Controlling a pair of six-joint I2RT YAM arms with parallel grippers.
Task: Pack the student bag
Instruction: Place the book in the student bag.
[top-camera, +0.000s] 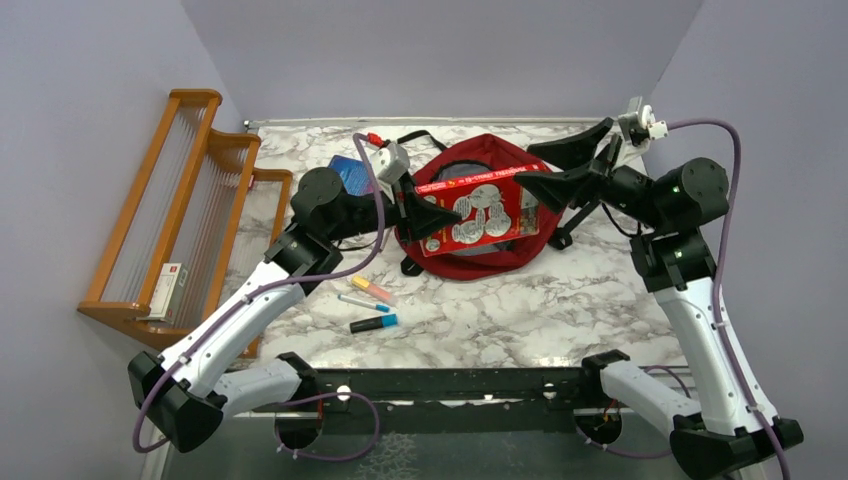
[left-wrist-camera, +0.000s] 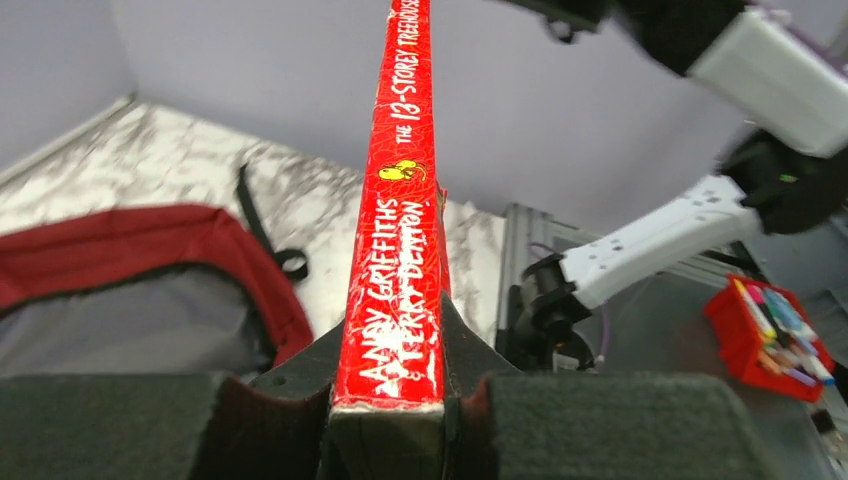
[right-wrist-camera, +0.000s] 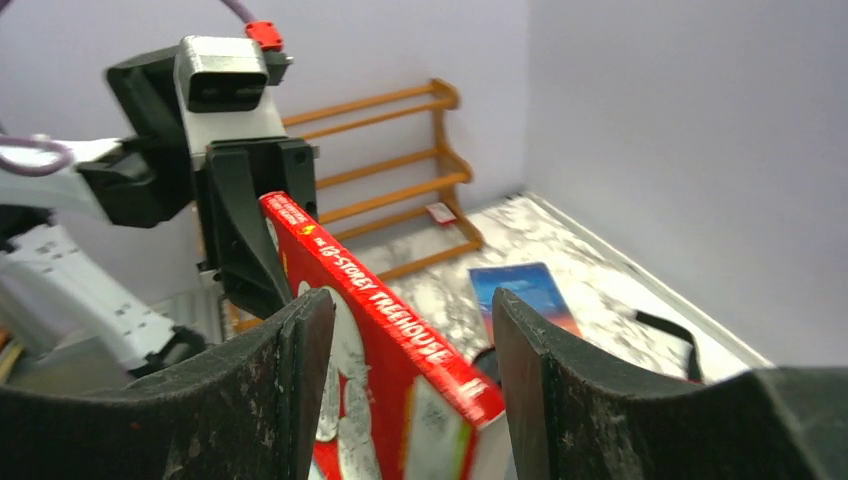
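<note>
The student bag (top-camera: 480, 143) lies open at the middle of the table's (top-camera: 560, 320) far edge, grey lining showing. A red book (top-camera: 478, 212) hangs upright just above its mouth, not yet inside. The left gripper (left-wrist-camera: 390, 400) is clamped narrow on one end of the book's spine. The right gripper (right-wrist-camera: 410, 350) stands wide around the other end with a gap on each side, so it seems not to be gripping, though the view there is partly blocked.

Packing looks barely begun, and I cannot tell whether anything is already inside. A yellow-pink highlighter (top-camera: 372, 290), a white pen (top-camera: 362, 302) and a blue marker (top-camera: 373, 324) lie toward the near-left edge. A blue book (top-camera: 350, 172) sits near the far-left corner
</note>
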